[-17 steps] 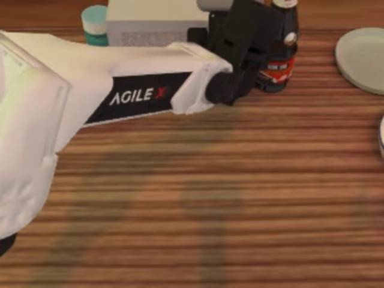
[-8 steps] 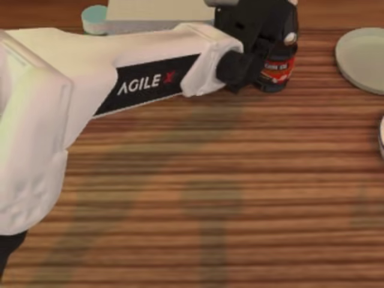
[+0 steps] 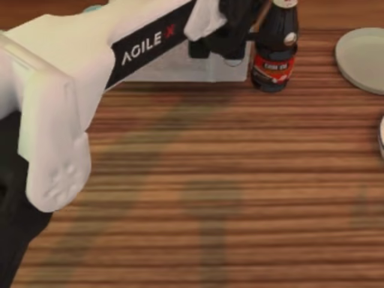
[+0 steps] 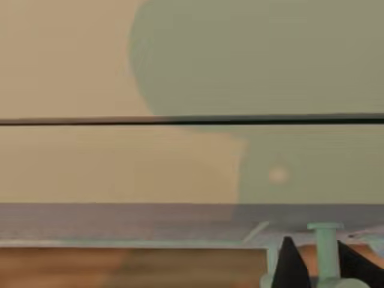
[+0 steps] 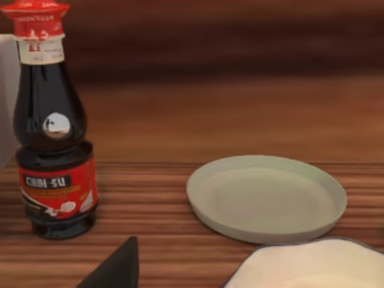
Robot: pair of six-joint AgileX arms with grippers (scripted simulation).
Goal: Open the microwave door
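Left gripper [image 3: 231,45] over microwave [image 3: 180,69] (fingers hidden)

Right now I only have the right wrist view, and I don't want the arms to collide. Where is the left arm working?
Observer: In the top view, the left gripper is over the microwave at the table's far edge, just left of the soy sauce bottle.
Operator: Is the bottle clear of the microwave?
Observer: From above, it stands right at the microwave's right corner. I cannot tell whether they touch.
Operator: Anything from the left wrist view?
Observer: An off-white panel fills most of it, with a pale post close to the camera.
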